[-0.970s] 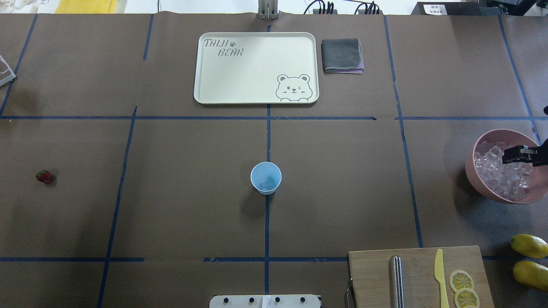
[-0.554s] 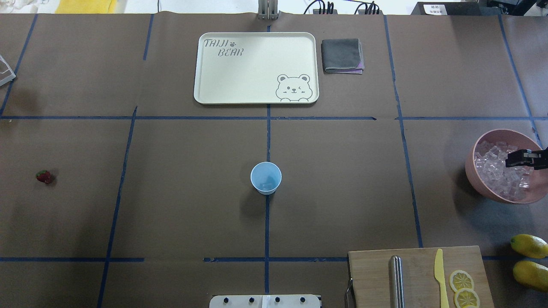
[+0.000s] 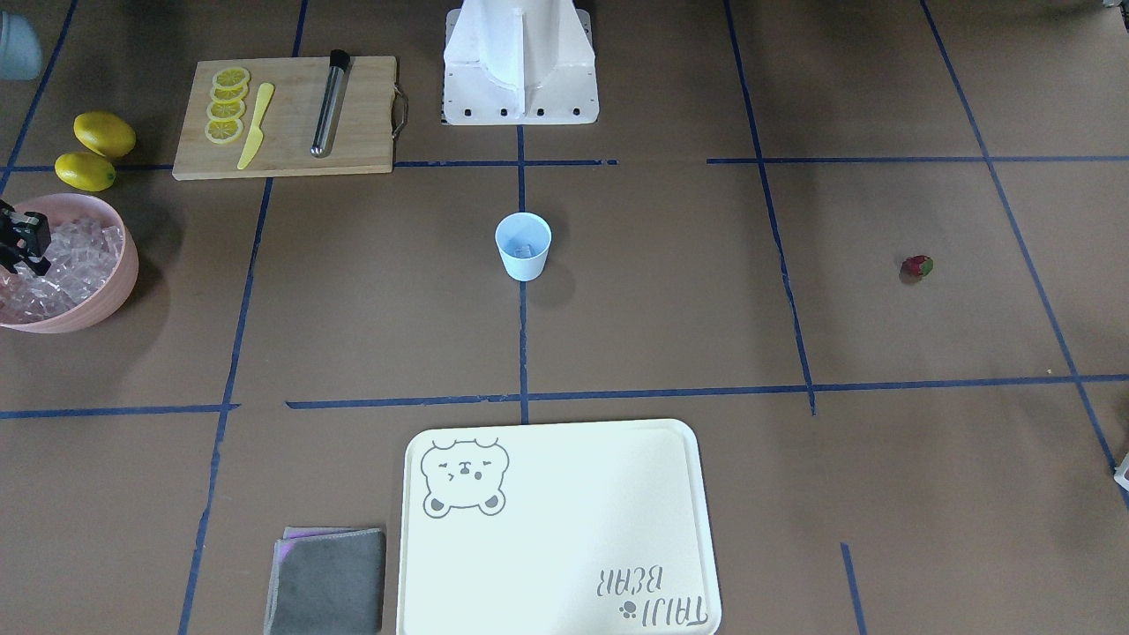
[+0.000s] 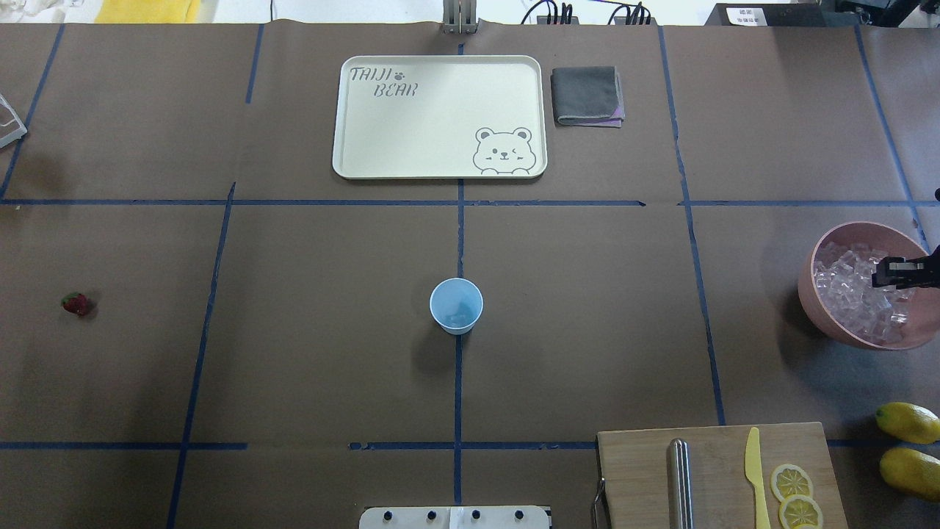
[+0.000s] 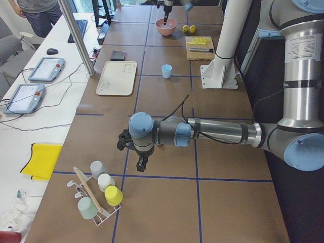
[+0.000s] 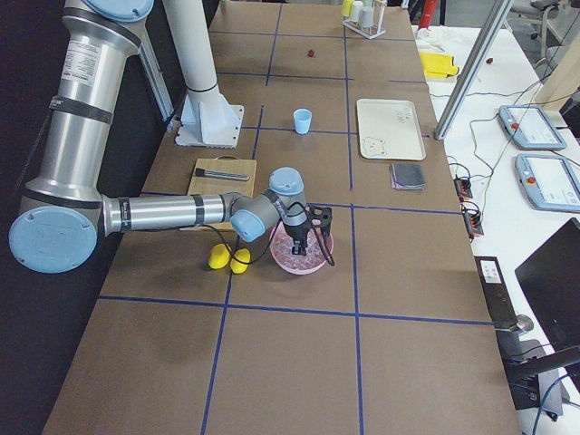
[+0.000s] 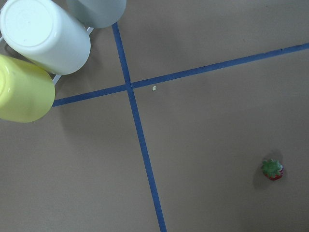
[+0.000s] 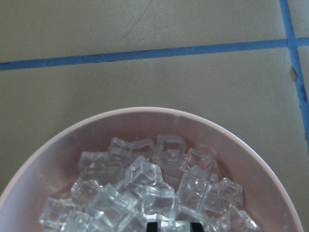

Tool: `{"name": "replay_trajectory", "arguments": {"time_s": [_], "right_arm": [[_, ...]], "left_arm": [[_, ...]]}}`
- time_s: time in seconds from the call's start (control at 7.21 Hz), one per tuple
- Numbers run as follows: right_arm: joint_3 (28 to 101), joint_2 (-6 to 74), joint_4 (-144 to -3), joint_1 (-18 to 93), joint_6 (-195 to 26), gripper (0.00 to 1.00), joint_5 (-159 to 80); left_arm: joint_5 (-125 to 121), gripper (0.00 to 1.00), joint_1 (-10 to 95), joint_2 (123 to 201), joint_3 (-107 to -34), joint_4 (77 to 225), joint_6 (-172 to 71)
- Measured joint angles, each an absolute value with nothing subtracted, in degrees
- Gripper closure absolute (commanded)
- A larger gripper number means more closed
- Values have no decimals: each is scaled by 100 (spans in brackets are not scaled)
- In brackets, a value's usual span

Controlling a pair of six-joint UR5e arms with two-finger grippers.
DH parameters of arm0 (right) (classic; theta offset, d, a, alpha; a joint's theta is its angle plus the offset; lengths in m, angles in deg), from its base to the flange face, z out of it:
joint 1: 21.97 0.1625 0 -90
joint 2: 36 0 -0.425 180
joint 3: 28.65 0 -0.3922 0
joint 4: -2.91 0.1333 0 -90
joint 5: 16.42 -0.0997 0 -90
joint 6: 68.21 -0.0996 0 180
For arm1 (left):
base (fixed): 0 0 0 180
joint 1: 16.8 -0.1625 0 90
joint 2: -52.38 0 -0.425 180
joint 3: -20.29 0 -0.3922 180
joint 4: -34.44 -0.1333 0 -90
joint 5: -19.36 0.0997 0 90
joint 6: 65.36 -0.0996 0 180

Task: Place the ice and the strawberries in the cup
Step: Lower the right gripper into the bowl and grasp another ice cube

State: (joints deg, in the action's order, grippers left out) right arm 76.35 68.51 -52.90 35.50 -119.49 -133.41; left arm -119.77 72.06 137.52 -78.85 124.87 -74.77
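Note:
The pale blue cup [image 4: 456, 305] stands upright at the table's middle; something pale and glassy lies at its bottom. The strawberry [image 4: 76, 303] lies alone far left, and also shows in the left wrist view [image 7: 273, 169]. Ice [image 4: 852, 290] fills the pink bowl [image 4: 815, 294] at the right edge. My right gripper [image 4: 892, 273] points down into the bowl; in the right wrist view its fingertips [image 8: 153, 226] stand a little apart among the ice cubes [image 8: 145, 188]. My left gripper [image 5: 142, 164] hovers past the strawberry near the mug rack; I cannot tell its state.
A cutting board [image 4: 639, 470] with a knife, a metal rod and lemon slices lies front right, two lemons [image 4: 909, 422] beside it. A cream tray [image 4: 411, 117] and a grey cloth [image 4: 587, 95] lie at the back. A rack of mugs [image 7: 43, 34] stands by the left gripper.
My right gripper has moved slightly right in the pink bowl, at the ice. The cup and the strawberry have not moved.

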Motion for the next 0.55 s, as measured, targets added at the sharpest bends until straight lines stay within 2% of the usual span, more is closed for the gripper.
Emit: {"name": "replay_trajectory", "arguments": {"time_s": [0.55], "right_arm": [[8112, 6840, -5360, 3681, -11861, 97, -13485]], "left_arm": [[-11977, 0, 7206, 13743, -7885, 12487, -7477]]}}
